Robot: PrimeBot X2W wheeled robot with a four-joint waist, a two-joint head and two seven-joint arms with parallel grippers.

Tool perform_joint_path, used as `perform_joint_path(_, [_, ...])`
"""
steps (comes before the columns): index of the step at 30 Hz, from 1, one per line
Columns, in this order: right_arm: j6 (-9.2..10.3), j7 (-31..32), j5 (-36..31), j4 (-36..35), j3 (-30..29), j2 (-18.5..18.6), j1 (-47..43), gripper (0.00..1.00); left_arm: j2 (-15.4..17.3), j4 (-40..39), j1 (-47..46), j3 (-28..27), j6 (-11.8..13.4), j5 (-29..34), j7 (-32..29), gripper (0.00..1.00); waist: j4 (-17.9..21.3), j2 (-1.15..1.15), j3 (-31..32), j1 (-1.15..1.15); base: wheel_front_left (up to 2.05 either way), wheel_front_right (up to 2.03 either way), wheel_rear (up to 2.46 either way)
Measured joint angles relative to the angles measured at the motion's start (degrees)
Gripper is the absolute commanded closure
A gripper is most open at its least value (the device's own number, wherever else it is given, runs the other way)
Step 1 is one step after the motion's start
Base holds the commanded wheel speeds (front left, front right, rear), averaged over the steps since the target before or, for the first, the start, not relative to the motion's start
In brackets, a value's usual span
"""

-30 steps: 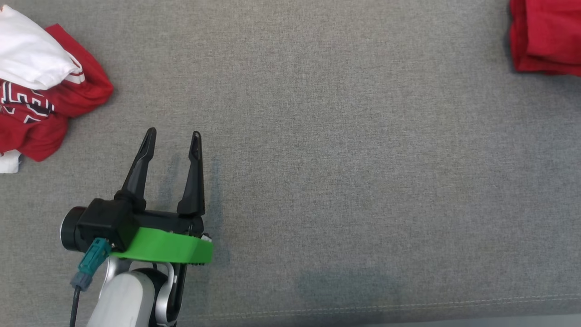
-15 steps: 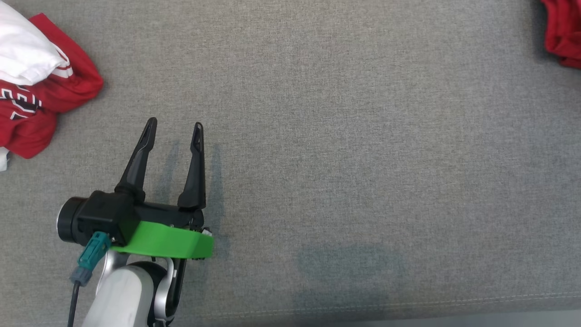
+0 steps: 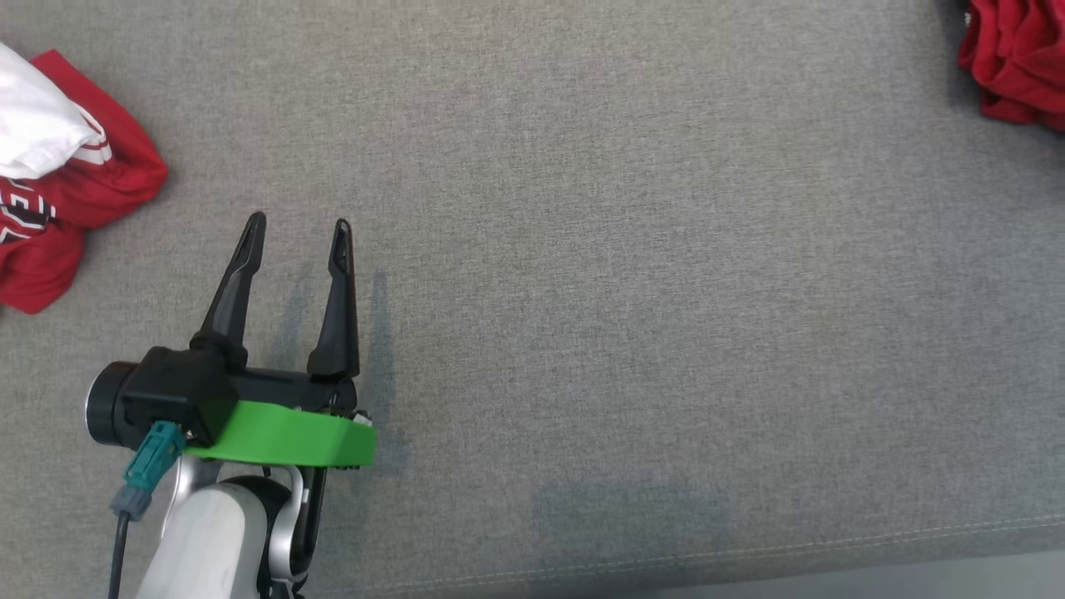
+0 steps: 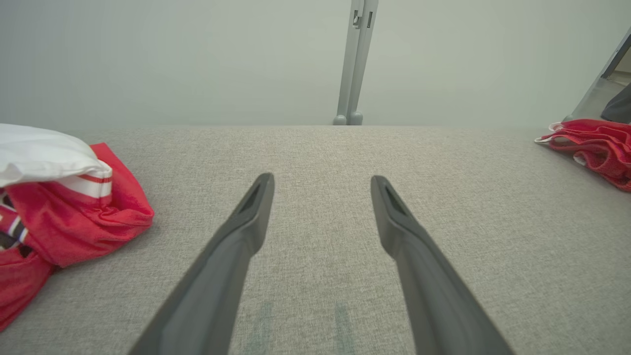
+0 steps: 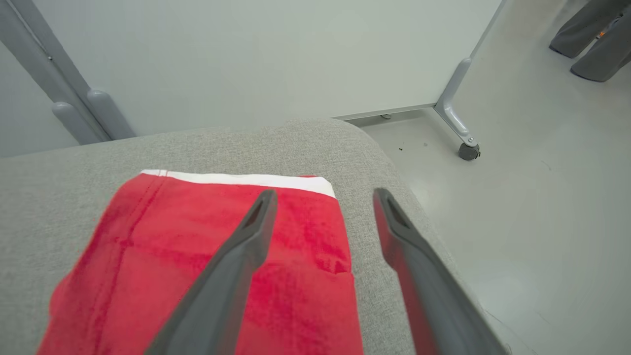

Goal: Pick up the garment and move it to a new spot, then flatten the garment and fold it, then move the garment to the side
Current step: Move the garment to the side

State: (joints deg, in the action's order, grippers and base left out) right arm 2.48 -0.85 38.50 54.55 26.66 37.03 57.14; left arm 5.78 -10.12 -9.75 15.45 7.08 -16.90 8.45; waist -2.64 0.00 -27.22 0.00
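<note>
Far left, a red jersey (image 3: 116, 175) under a white cloth (image 3: 33, 133) bears lettering too cut off for me to read; near it my left gripper (image 3: 297, 222) hangs spread wide and empty over the grey cushion (image 3: 624, 291). Far right, the red garment (image 3: 1015, 58) lies at the cushion's corner. The right wrist view adds its long axis running along my fingers, its white hem (image 5: 236, 179) at the far end, and my right gripper (image 5: 325, 194) spread wide above it, holding nothing.

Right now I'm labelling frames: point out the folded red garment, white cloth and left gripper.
folded red garment (image 5: 148, 246), right wrist view, flat top.
white cloth (image 4: 39, 153), left wrist view, upper surface.
left gripper (image 3: 298, 221), head view, between fingertips.
</note>
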Motion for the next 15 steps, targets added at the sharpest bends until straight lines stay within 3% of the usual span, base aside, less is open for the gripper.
perform_joint_path(7, [-2.57, -7.9, -1.4, -3.7, 1.6, -4.3, 0.8, 0.0, -0.4, 2.9, -1.8, -0.6, 0.0, -0.8, 1.0, 0.0, 1.6, 0.0, 3.6, 0.0, 0.0, 0.0, 0.0])
perform_joint_path(15, [-4.48, -12.5, -1.7, -6.9, 3.2, -9.5, 0.5, 0.0, -1.1, 6.9, -3.3, -1.1, 0.0, -2.0, 1.8, 0.0, 2.2, 0.0, 8.2, 0.0, 0.0, 0.0, 0.0])
